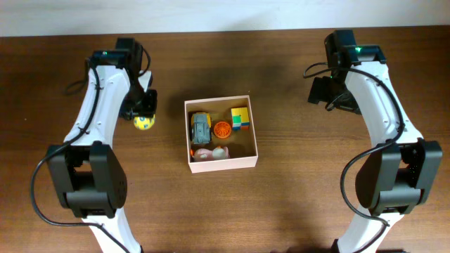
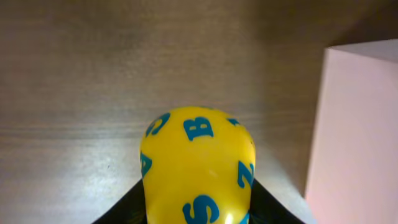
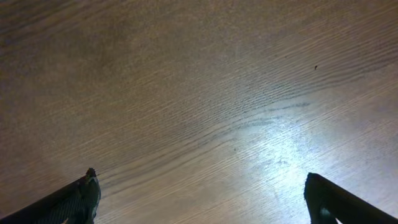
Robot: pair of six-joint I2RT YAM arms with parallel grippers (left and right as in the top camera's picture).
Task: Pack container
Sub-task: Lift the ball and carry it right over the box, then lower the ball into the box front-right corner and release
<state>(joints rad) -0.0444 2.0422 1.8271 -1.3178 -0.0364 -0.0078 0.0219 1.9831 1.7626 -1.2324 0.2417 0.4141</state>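
From above, the container point(image 1: 220, 163) sits near the middle of the worktop point(image 1: 281, 211), open side up, between the two arms. Only this view shows what is inside it: a grey toy truck point(image 1: 201, 128), an orange round piece point(image 1: 222, 129), a yellow, green and blue block point(image 1: 240, 118) and a pale pink toy point(image 1: 211, 152) along the near wall.

It also shows the left gripper point(image 1: 144, 114) just left of the container, closed around a yellow ball point(image 1: 143, 124). The left wrist view gives the detail that is missing from above. The ball carries blue letters, it is pinched between the two black fingers point(image 2: 121, 210), and the container's white outer wall rises close by on the right. Whether the ball rests on the wood or hangs clear of it cannot be told.

The right gripper point(image 3: 202, 199) is spread wide with nothing in it. Its wrist view shows only bare wood between the fingertips, and from above it sits well to the right of the container.

The worktop is dark brown wood with a fine grain and a bright glare patch. A pale strip runs along its far edge.
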